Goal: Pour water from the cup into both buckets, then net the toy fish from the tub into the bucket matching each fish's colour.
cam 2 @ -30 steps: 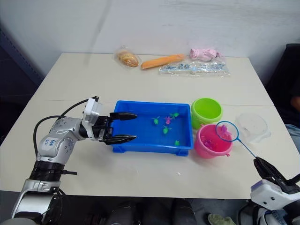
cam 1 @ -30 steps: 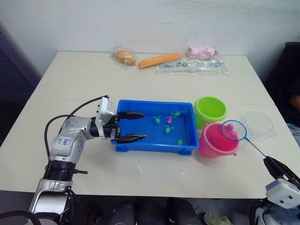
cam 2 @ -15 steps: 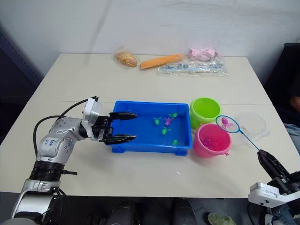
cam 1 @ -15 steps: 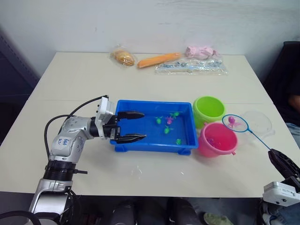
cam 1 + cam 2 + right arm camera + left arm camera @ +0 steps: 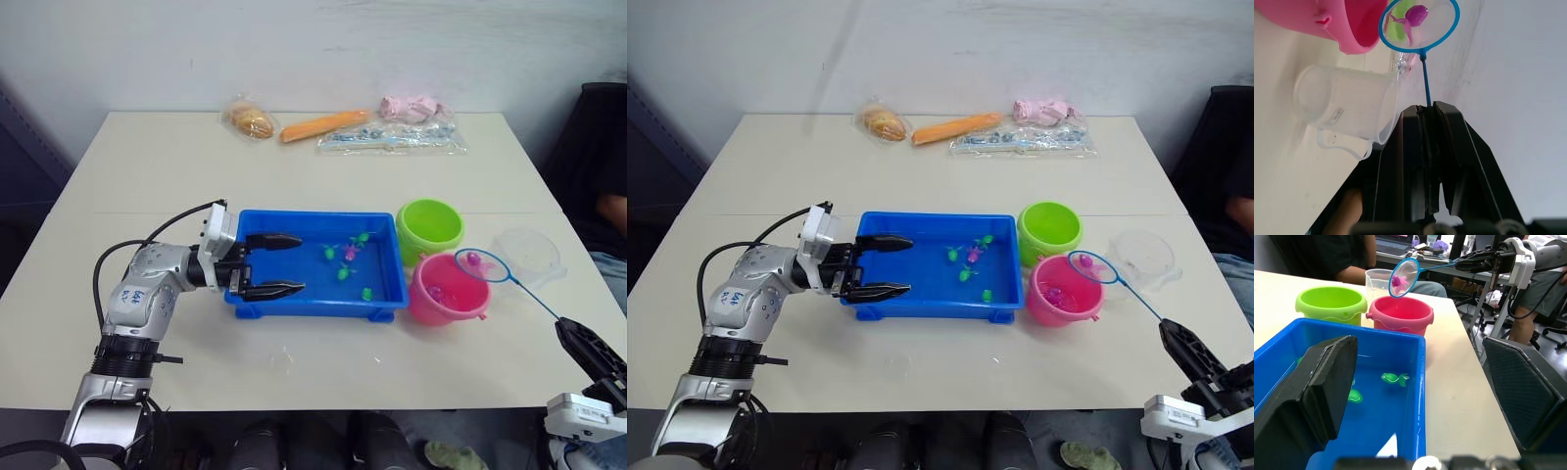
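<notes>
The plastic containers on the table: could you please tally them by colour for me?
Bright blue rectangular plastic tub: 1
Lime green round plastic bucket: 1
Pink round plastic bucket: 1
Clear colourless plastic cup: 1
Total: 4

Pink bucket [image 5: 446,290] mouth partly under the net; green bucket [image 5: 430,228] touching behind, cup [image 5: 529,257] near beside, tub [image 5: 312,264] adjacent.
</notes>
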